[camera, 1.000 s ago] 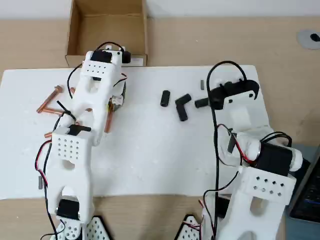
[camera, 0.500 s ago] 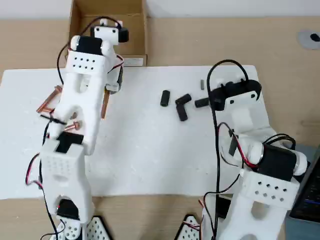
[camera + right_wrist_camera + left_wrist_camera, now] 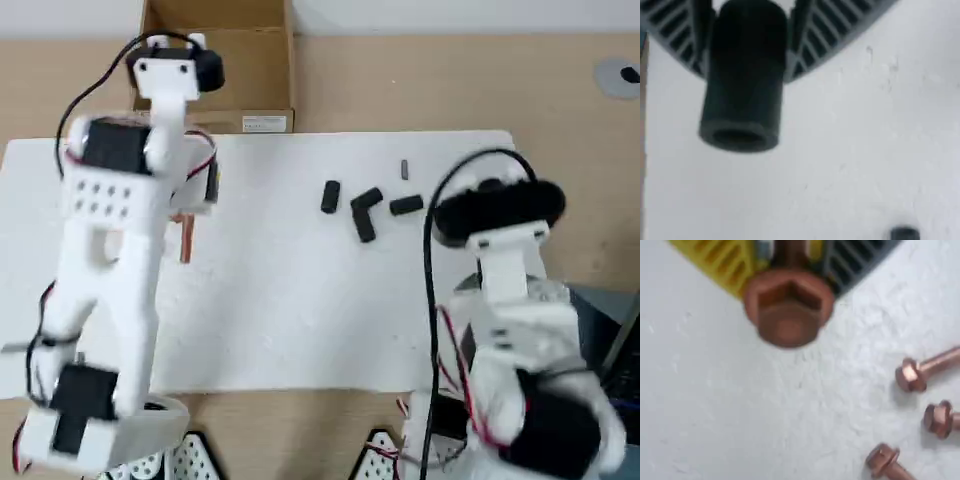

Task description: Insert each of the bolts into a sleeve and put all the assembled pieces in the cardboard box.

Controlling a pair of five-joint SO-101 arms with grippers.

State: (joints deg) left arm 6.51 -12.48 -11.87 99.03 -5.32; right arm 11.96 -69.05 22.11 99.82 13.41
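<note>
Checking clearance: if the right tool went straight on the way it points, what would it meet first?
The right tool, through its held sleeve, would probably meet white mat first; the loose sleeve looks off that line, depth unclear.

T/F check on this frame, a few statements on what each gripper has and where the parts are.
1. The left gripper holds a copper bolt. True.
2. The right gripper is empty. False: it is shut on a black sleeve.
3. The held bolt sits inside the held sleeve. False: they are apart, one in each gripper.
4. Several loose sleeves lie on the white mat. True.
</note>
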